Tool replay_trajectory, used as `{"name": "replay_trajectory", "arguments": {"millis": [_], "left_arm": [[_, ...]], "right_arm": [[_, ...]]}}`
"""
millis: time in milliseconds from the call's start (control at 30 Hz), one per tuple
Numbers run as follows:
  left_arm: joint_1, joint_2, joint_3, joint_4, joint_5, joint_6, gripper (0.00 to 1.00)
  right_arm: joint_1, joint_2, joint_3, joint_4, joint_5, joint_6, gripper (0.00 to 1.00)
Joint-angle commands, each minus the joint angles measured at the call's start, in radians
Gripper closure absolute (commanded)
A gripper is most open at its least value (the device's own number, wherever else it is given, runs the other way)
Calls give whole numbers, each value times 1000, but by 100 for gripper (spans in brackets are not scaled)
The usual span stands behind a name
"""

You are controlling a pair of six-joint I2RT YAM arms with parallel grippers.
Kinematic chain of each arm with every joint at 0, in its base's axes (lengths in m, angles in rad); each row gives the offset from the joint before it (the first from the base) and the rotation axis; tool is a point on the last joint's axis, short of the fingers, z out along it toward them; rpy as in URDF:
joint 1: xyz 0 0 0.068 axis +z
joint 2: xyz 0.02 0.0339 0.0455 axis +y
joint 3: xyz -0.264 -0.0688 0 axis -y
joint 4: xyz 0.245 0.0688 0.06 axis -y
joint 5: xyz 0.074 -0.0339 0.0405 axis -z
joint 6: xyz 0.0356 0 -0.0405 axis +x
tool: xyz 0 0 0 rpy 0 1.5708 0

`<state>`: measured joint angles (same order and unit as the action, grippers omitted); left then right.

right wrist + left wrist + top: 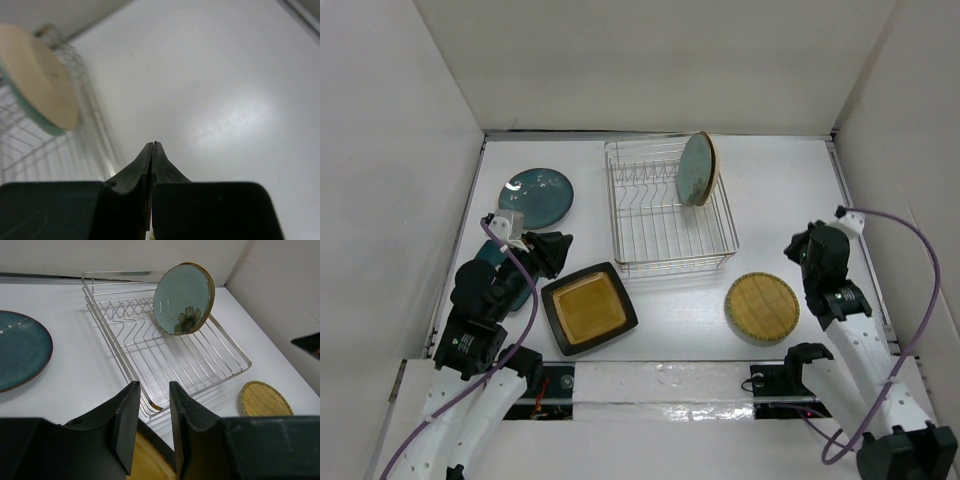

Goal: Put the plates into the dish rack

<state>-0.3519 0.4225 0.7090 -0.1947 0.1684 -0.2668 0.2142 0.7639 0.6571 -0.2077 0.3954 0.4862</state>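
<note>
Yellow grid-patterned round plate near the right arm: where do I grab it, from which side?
Probably the far-right rim of the yellow grid-patterned round plate, coming in low from the right gripper side. It lies flat on the white table, so only the raised edge offers a bite.

No writing, label, brand, number or sign can be read in any view. The only markings are patterns. There is a flower on the pale blue plate (182,297) standing in the dish rack (220,357), and a grid on the yellow plate (762,308) lying near the dish rack's front right corner.
</note>
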Motion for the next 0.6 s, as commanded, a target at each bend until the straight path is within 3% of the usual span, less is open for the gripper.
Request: {"name": "replay_trajectory", "arguments": {"millis": [0,67,133,333,567], "left_arm": [[1,-8,12,35,17,1,73],[1,-11,12,34,16,3,73],[1,-16,10,31,14,1,73],[1,-37,10,28,8,0,73],[1,-39,14,26,2,5,73]], "right_arm": [[-149,-109,-146,-108,-237,115,100],[-174,-127,-203,-91,-411,161,100],[-174,-77,-223,-88,-469,215,100],[-153,60,-312,-13,-524,253,100],[-153,211,-286,48,-497,252,97]]}}
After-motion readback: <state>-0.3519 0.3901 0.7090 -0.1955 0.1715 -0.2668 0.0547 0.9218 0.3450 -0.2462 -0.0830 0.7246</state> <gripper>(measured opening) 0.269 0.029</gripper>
